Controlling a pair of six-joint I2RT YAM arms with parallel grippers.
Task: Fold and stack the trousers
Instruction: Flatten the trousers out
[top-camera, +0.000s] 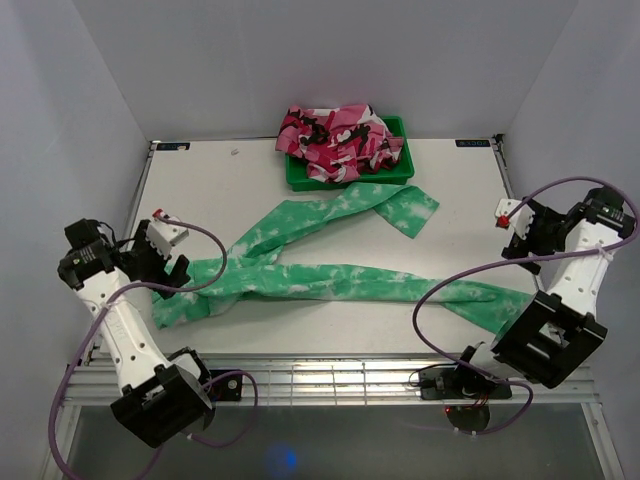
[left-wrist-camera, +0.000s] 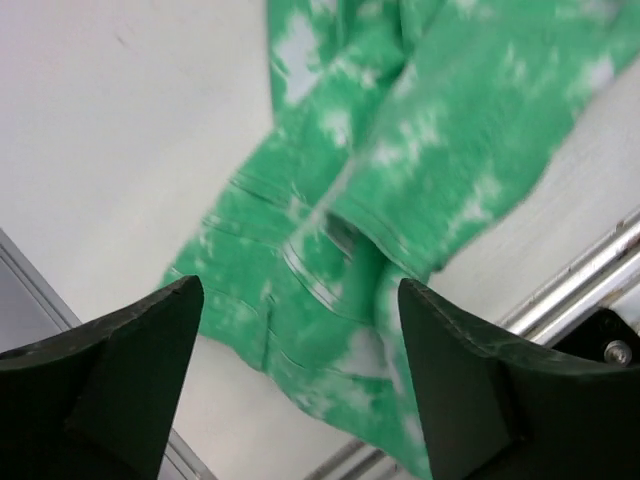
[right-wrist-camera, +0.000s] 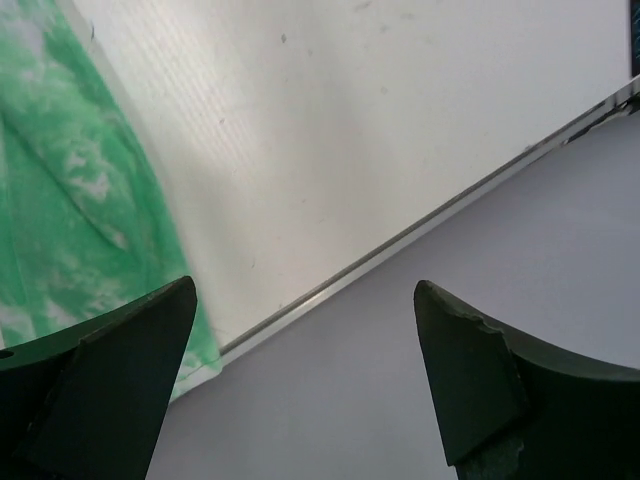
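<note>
Your left gripper (left-wrist-camera: 298, 300) has its jaws spread wide with nothing between them. The ribbed end of the trousers (top-camera: 330, 280) lies rumpled on the table (top-camera: 200, 180), just below and ahead of its fingers. From there, one leg runs off to its right toward the green bin (top-camera: 395, 180) of pink cloth (top-camera: 335, 140), and the other runs along the near edge. Your right gripper (right-wrist-camera: 305, 290) is spread wide too and holds nothing. That second leg's end lies beside its left finger, and the table's edge is beneath the gap.
</note>
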